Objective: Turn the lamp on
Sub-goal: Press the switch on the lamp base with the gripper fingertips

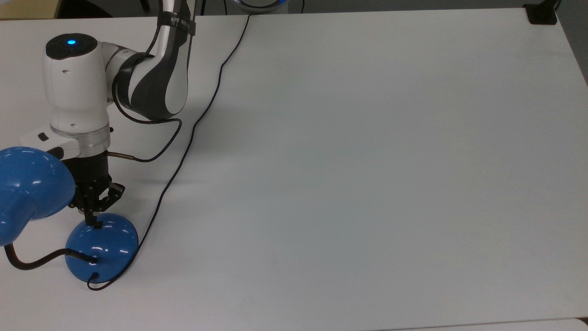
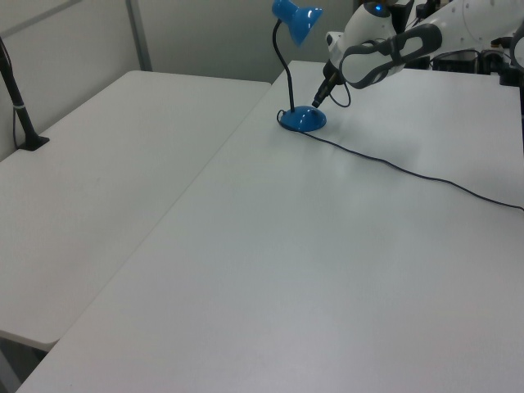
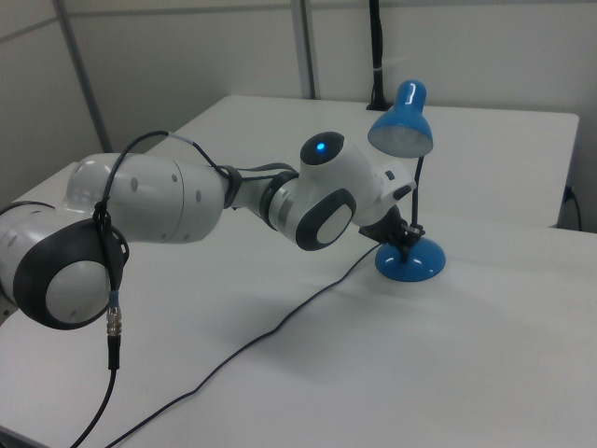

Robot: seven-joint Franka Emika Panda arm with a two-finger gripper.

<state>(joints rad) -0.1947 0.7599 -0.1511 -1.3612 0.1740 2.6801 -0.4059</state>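
The lamp is glossy blue, with a domed base (image 1: pixel 108 250), a bell-shaped shade (image 1: pixel 27 188) and a black bendy neck (image 1: pixel 32 264). It stands at the top view's lower left. My gripper (image 1: pixel 96 221) points down at a slant with its fingers shut together, and the tip is just over the base's small black switch. In the left view the gripper (image 2: pixel 318 101) is at the far right of the base (image 2: pixel 301 121), below the shade (image 2: pixel 296 18). In the right view the gripper (image 3: pixel 407 245) is just over the top of the base (image 3: pixel 415 266), and the shade (image 3: pixel 401 123) shows no glow.
The lamp's thin black cord (image 1: pixel 193 128) runs from the base across the white table (image 1: pixel 367 184) to its far edge. A black clamp (image 1: pixel 541 14) sits at the top view's upper right corner. A second table (image 2: pixel 98 164) with a black post (image 2: pixel 20 115) adjoins.
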